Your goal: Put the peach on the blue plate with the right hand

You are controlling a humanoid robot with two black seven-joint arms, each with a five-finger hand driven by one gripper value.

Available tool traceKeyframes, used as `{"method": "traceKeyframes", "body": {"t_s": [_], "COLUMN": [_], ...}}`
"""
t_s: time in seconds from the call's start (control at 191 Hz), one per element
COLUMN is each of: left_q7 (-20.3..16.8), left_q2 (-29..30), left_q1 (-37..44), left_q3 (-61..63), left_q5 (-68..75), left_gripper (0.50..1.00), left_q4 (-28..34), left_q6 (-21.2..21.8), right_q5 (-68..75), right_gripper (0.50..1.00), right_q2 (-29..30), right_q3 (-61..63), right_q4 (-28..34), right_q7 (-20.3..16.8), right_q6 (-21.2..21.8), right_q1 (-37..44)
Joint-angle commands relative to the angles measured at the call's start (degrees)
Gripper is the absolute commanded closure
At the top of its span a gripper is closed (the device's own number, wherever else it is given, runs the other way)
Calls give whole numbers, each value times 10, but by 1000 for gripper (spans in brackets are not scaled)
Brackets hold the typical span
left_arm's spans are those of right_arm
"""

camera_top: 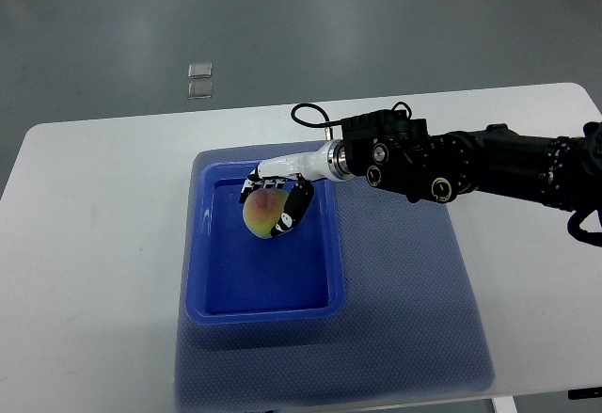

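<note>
1. Top view: the right robot hand [275, 202], its arm entering from the right edge, has its fingers curled around the peach [264, 214].
2. The peach sits just left of frame centre, over the upper part of the blue plate [202, 272]; whether it touches the plate floor is unclear.
3. It likely handles light, round and soft-skinned, so a gentle grip around its widest part suits it.
4. The plate lies on a blue mat [414, 309] on the white surface [94, 244].
</note>
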Motion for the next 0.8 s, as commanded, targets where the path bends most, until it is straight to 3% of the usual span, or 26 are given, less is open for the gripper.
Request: {"method": "traceKeyframes", "body": {"t_s": [0.0, 0.157, 0.162, 0.555, 0.796], "left_q7": [0, 0, 0, 0, 0], "left_q2": [0, 0, 0, 0, 0], "left_q1": [0, 0, 0, 0, 0], "left_q3": [0, 0, 0, 0, 0], "left_q5": [0, 0, 0, 0, 0], "left_gripper": [500, 500, 500, 500, 500], "left_q4": [0, 0, 0, 1, 0], "left_q6": [0, 0, 0, 1, 0], "right_q5": [1, 1, 1, 12, 19], "right_gripper": [617, 593, 571, 570, 570], "right_q2": [0, 0, 0, 0, -113], "right_q3": [1, 1, 1, 67, 237], "right_q4": [-2, -2, -2, 3, 5], "right_q7": [0, 0, 0, 1, 2], "right_q6": [1, 3, 7, 7, 2], "right_q1": [-5, -3, -1, 44, 25]}}
